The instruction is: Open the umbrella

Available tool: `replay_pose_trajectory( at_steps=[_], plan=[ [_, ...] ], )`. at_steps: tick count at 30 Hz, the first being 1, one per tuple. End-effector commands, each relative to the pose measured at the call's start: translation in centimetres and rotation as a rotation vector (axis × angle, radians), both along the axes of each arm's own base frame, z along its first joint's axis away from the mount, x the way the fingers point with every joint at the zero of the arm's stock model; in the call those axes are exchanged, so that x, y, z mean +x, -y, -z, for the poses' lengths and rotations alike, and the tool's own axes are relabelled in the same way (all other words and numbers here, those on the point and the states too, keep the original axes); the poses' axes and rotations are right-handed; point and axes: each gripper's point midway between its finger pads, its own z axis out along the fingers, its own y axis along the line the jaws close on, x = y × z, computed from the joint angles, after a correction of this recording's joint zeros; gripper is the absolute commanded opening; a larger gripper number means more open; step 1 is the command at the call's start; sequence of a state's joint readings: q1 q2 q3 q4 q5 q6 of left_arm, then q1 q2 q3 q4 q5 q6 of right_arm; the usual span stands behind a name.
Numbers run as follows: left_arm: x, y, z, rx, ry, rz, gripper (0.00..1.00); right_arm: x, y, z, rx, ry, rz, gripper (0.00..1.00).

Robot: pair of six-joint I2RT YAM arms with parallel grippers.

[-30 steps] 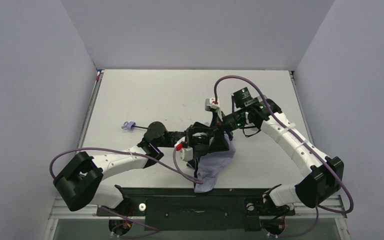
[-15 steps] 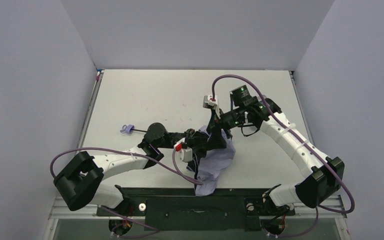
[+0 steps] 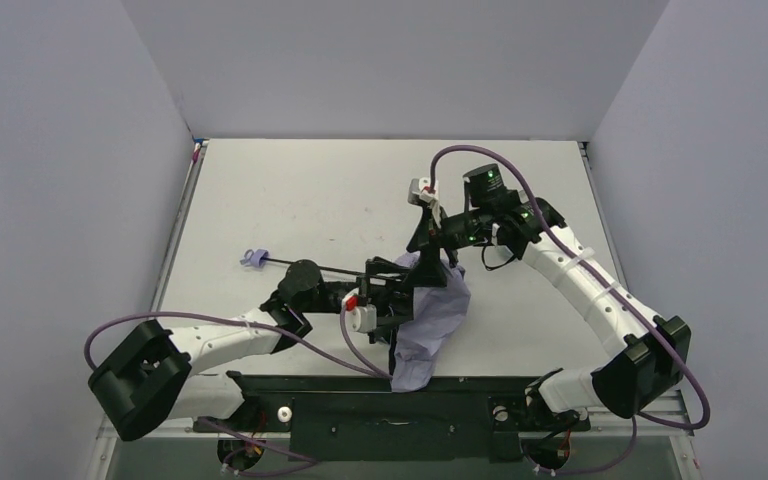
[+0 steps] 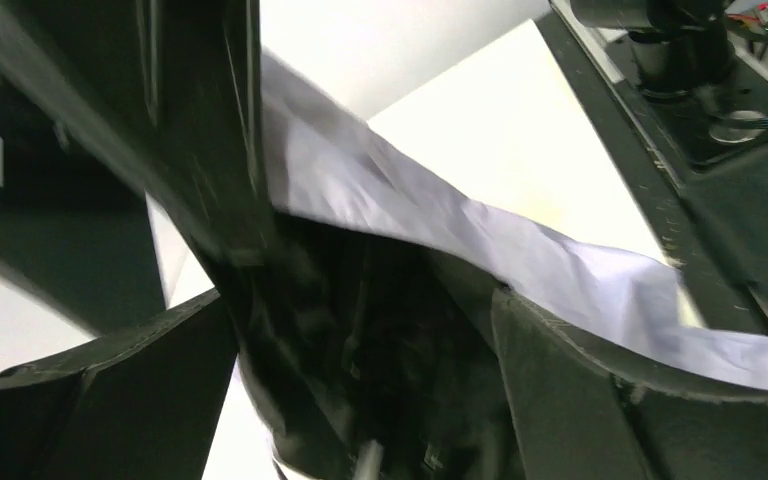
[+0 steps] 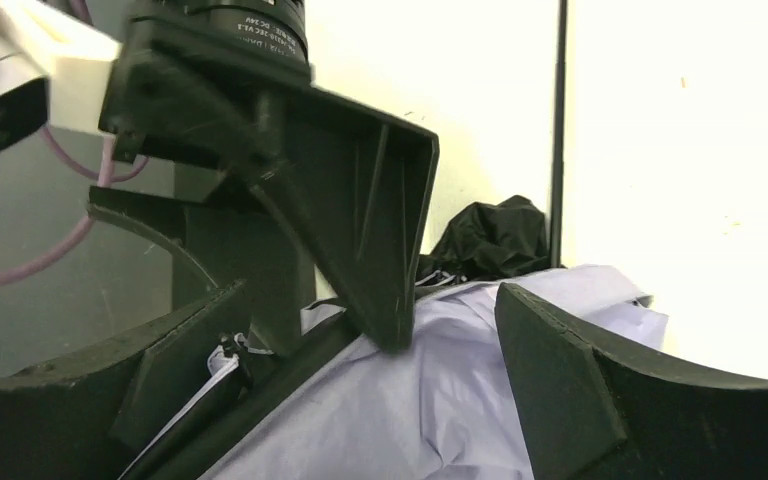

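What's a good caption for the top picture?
Left arm and right arm meet over crumpled lavender umbrella on table.

The umbrella (image 3: 360,272) lies on the table (image 3: 290,190), its canopy (image 3: 438,312) bunched toward the near edge, the near tip reaching the base rail (image 3: 310,395). Left of the canopy the shaft (image 3: 325,267) runs along the table to the handle (image 3: 252,257), the farthest thing on that side. The left gripper (image 3: 402,290) sits at the canopy's left edge, canopy between its 2 parted fingers (image 4: 110,400). The right gripper (image 3: 430,262) is over the canopy's far edge, fingers (image 5: 600,390) apart, straddling it. Both arm bases stand nearer than the canopy, 1 on either side.
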State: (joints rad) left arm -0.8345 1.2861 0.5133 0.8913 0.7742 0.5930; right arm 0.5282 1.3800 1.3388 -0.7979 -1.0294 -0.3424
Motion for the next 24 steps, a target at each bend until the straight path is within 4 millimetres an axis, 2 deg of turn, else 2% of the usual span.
replay_pose_trajectory(
  at_steps=[1,4,7,9,10,11,12,13,14,15,16,17,20,24],
  plan=[
    [-0.6,-3.0,1.7,0.068,-0.174,-0.045,0.94,0.5,-0.3,-2.6,0.103,0.147,-0.019,0.86],
    [-1.6,-4.5,2.8,0.079,-0.185,-0.057,0.97,0.2,-0.1,-2.2,0.102,0.178,-0.038,0.87],
    [-2.3,-4.6,2.3,0.055,-0.199,-0.049,0.97,-0.2,0.0,-2.0,0.102,0.185,-0.049,0.87],
    [-2.4,-3.9,1.5,0.018,-0.242,-0.05,0.97,-0.4,-0.1,-2.1,0.106,0.189,-0.056,0.87],
    [-2.6,-3.3,0.2,-0.028,-0.26,-0.048,0.97,-0.6,-0.2,-2.1,0.105,0.184,-0.059,0.87],
    [-2.4,-2.7,0.4,-0.035,-0.292,-0.052,0.97,-0.7,-0.3,-2.2,0.107,0.185,-0.059,0.87],
    [-2.4,-2.1,-1.1,-0.097,-0.312,-0.064,0.99,-0.7,-0.3,-2.2,0.106,0.178,-0.058,0.87],
    [-2.2,-1.4,-0.7,-0.104,-0.36,-0.074,0.98,-0.9,-0.2,-2.2,0.106,0.178,-0.059,0.87],
    [-1.8,-1.0,-2.2,-0.175,-0.347,-0.102,0.97,-1.0,-0.2,-2.1,0.103,0.175,-0.057,0.87],
    [-1.4,-0.5,-1.8,-0.182,-0.356,-0.12,0.97,-1.2,0.0,-1.9,0.097,0.168,-0.057,0.87],
    [-1.3,-0.3,-2.9,-0.237,-0.334,-0.143,0.97,-1.4,0.1,-1.7,0.093,0.167,-0.059,0.87],
    [-1.0,0.0,-2.7,-0.242,-0.3,-0.164,0.97,-1.7,0.3,-1.3,0.08,0.155,-0.06,0.87],
    [-1.4,0.1,-3.6,-0.292,-0.231,-0.194,0.97,-2.3,0.9,-0.3,0.049,0.157,-0.081,0.87],
    [-2.9,-0.3,-4.2,-0.295,-0.136,-0.159,0.97,-3.3,1.8,1.2,0.002,0.157,-0.114,0.88]
  ],
)
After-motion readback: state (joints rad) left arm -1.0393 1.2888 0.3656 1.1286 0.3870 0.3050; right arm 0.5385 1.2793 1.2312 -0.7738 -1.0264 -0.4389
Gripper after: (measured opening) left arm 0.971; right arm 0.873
